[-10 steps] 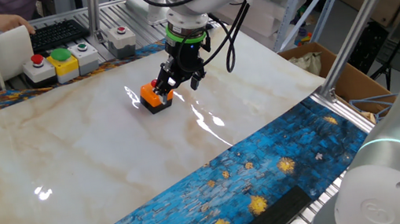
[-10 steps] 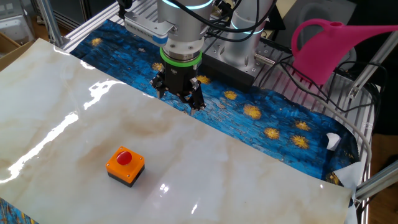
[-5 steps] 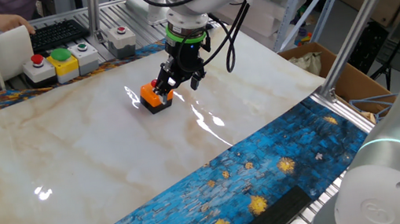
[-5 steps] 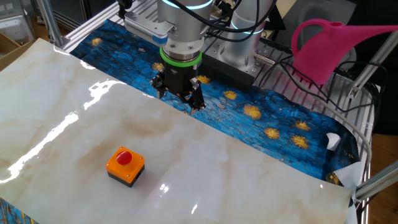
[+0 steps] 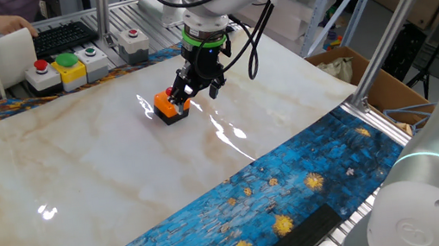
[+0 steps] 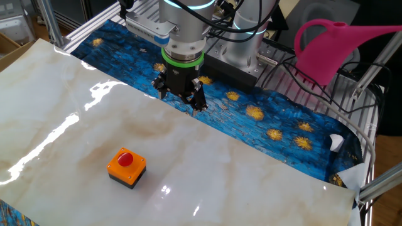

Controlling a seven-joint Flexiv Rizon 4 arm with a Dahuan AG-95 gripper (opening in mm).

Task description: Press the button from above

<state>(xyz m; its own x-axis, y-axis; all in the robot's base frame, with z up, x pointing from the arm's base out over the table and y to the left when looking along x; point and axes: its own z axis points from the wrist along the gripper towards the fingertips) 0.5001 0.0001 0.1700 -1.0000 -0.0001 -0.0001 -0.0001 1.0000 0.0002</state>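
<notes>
My gripper [image 6: 181, 100] hangs above the table, pointing straight down, with a green ring around the wrist just above it. Its dark fingers are apart. The button [image 6: 126, 167], red and round on an orange square housing with a black base, sits upright on the pale marble tabletop [image 6: 251, 169]. In the other fixed view it lies well apart from my gripper, out across the marble, away from the blue patterned cloth [image 6: 270, 125] at my arm's base. In one fixed view my gripper [image 5: 197, 90] overlaps the button [image 5: 168, 106], but that appears to be only perspective. I judge I must travel sideways over the button before descending.
</notes>
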